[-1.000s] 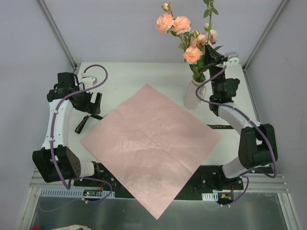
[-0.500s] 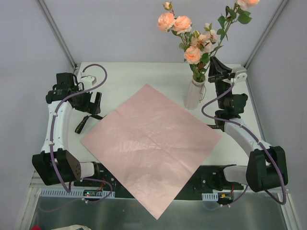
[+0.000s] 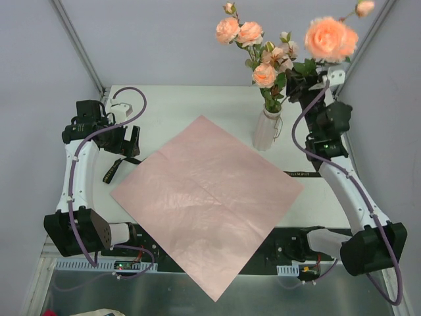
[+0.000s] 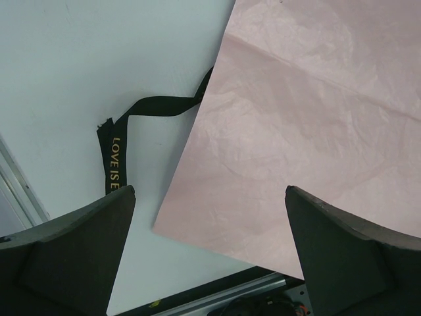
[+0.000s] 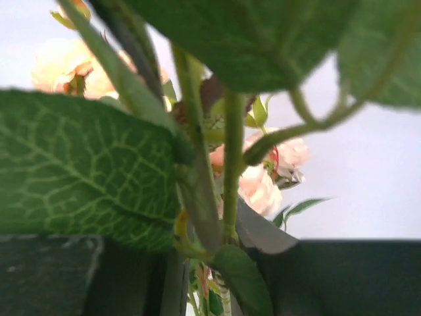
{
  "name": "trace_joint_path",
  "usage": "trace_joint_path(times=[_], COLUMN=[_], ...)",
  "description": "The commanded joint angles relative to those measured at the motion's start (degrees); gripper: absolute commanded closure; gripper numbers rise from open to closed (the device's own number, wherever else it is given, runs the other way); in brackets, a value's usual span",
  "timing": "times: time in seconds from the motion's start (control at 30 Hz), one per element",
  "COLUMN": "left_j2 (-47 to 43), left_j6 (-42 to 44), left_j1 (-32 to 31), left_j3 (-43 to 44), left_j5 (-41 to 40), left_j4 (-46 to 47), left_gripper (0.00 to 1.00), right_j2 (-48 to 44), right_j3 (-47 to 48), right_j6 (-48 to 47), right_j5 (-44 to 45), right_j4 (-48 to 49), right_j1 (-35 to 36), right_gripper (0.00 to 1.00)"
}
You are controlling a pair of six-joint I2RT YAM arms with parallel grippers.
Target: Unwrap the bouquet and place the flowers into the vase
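Several peach-pink flowers (image 3: pixel 263 62) stand in the slim beige vase (image 3: pixel 266 130) at the back right of the table. My right gripper (image 3: pixel 304 84) is raised just right of them at leaf height. Green stems (image 5: pixel 227 164) and leaves pass between its dark fingers (image 5: pixel 342 276), which stand slightly apart. Whether they press the stems I cannot tell. One large rose (image 3: pixel 329 38) leans up above this gripper. The bouquet's pink paper (image 3: pixel 207 197) lies flat and unwrapped. My left gripper (image 4: pixel 209 191) hangs open and empty over the paper's left corner (image 4: pixel 316 118).
The black ribbon (image 3: pixel 115 170) with gold lettering lies on the white table left of the paper, under my left gripper (image 3: pixel 129 141), and shows as the ribbon (image 4: pixel 115 164) in the left wrist view. The paper's near corner hangs over the table's front edge.
My right arm has risen a little, its gripper still beside the vase. A big rose has come into view above it. Its jaws have parted a little. The left arm has not moved.
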Motion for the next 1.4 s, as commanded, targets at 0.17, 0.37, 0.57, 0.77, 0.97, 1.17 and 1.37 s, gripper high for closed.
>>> trace_joint_path(times=[0.17, 0.37, 0.57, 0.77, 0.97, 1.17, 1.37], left_j2=[-3.01, -4.24, -5.20, -6.08, -6.44, -7.40, -8.19], left_j6=[-0.80, -0.28, -0.54, -1.68, -3.00, -3.18, -3.09], left_j1=[0.62, 0.62, 0.53, 0.62, 0.62, 0.53, 0.62], left_j3=[1.08, -0.15, -0.68, -0.68, -1.65, -3.32, -4.72], left_j5=[3.31, 3.93, 4.98, 6.39, 7.36, 7.27, 7.09], left_j4=[-1.22, -1.22, -1.22, -1.30, -1.30, -1.22, -0.69], left_gripper=[0.02, 0.02, 0.02, 0.02, 0.01, 0.01, 0.01], right_j2=[3.26, 0.37, -4.37, -5.62, -2.19, -1.57, -2.10], right_j3=[23.41, 22.71, 15.35, 10.67, 8.39, 8.39, 8.73], right_j6=[-0.20, -2.31, -2.39, -0.03, 5.06, 9.21, 8.24], right_j5=[-4.40, -2.91, 0.24, 3.25, 4.19, 13.70, 12.91], right_j4=[-50.46, -59.52, -62.70, -69.37, -74.92, -77.46, -77.64], right_j1=[0.61, 2.98, 8.77, 17.83, 22.14, 24.08, 24.25], right_gripper=[0.29, 0.02, 0.04, 0.04, 0.04, 0.04, 0.04])
